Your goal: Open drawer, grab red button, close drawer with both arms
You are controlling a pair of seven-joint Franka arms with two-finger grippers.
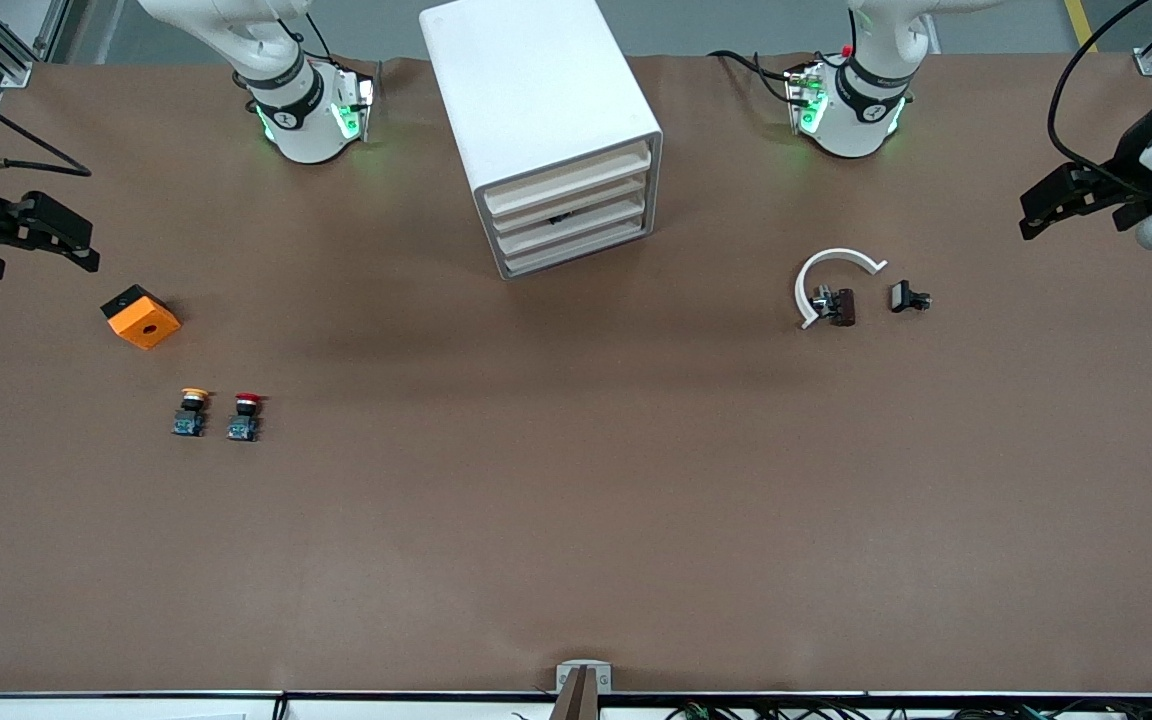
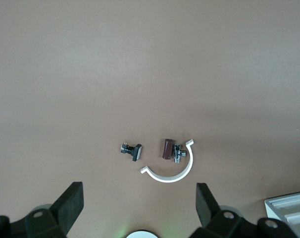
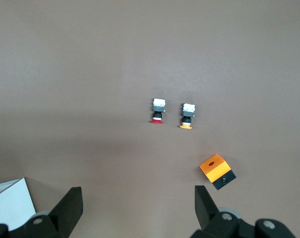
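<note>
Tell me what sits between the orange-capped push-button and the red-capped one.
Nothing: bare brown table between the orange-capped push-button and the red-capped button, in front and right wrist views.

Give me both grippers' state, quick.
Left gripper: open, holding nothing, above the table at the left arm's end.
Right gripper: open, holding nothing, above the table at the right arm's end.
</note>
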